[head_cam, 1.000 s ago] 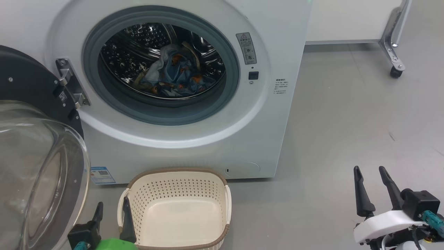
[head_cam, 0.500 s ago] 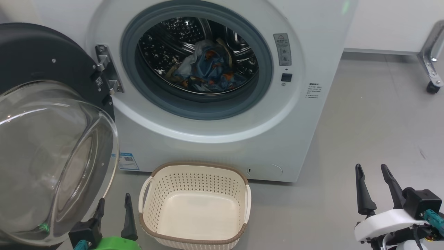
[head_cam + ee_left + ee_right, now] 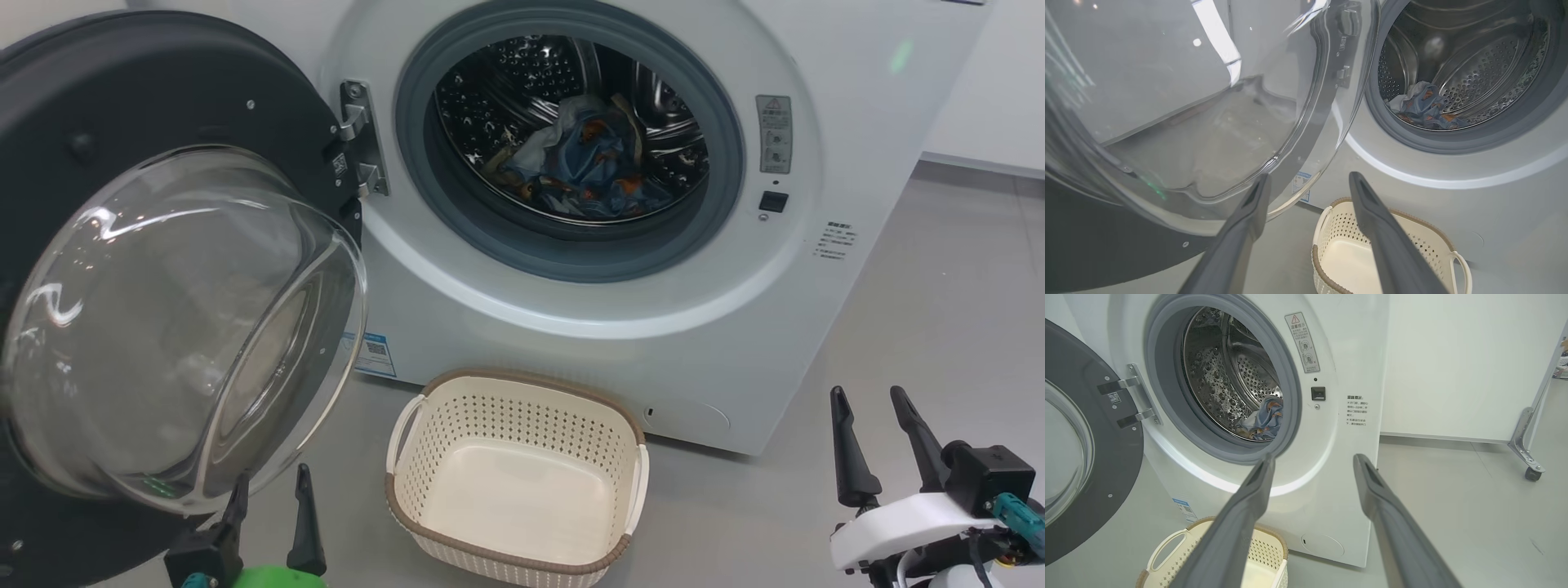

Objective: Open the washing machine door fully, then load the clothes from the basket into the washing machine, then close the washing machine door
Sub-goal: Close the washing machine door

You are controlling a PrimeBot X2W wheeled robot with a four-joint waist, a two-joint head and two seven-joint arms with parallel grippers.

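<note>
The white washing machine (image 3: 865, 98) stands with its door (image 3: 175, 327) swung wide to the left, glass bowl facing me. The clothes (image 3: 588, 167) lie in a blue and orange heap inside the steel drum, also seen as clothes (image 3: 1425, 108) and clothes (image 3: 1267, 420). The cream basket (image 3: 522, 400) sits on the floor in front of the machine with nothing inside. My left gripper (image 3: 272, 490) is open just below the door's glass, left of the basket. My right gripper (image 3: 872, 407) is open at the lower right, over bare floor.
Grey floor (image 3: 939, 327) stretches to the right of the machine. A white panel on a metal castor leg (image 3: 1529, 457) stands at the back right. The open door takes up the room at the left.
The head camera has turned left, so machine, door and basket have slid right in the picture. Both grippers have moved with the turn, open.
</note>
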